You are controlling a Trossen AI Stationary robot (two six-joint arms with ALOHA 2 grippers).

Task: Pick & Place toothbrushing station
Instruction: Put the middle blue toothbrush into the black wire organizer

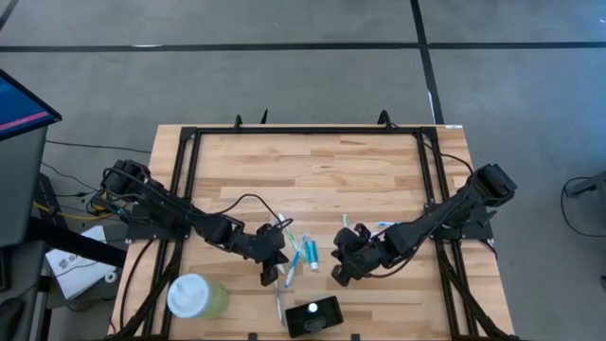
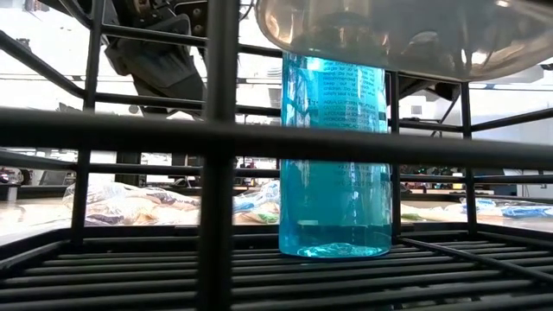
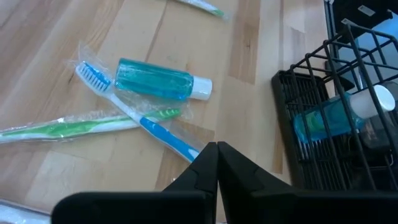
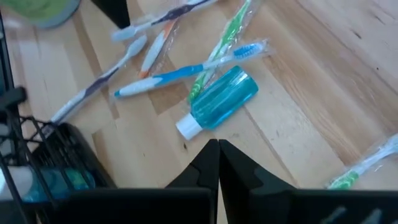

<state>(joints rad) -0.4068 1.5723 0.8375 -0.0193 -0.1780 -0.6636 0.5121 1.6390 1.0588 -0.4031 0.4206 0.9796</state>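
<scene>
High view: we note holder (image 1: 313,316) at table's (image 1: 312,166) near edge; brushes (image 1: 292,248) and tube (image 1: 313,254) lie loose just beyond holder. Left gripper (image 1: 268,275) and right gripper (image 1: 337,276) flank them.

Low view: we see blue bottle (image 2: 335,155) upright inside holder's bars.

Wrist views: both grippers closed, holding nothing.

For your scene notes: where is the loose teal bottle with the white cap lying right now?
In the high view, the teal bottle lies flat on the wooden table between the two arms, touching the blue toothbrush and just behind the black holder.
</scene>
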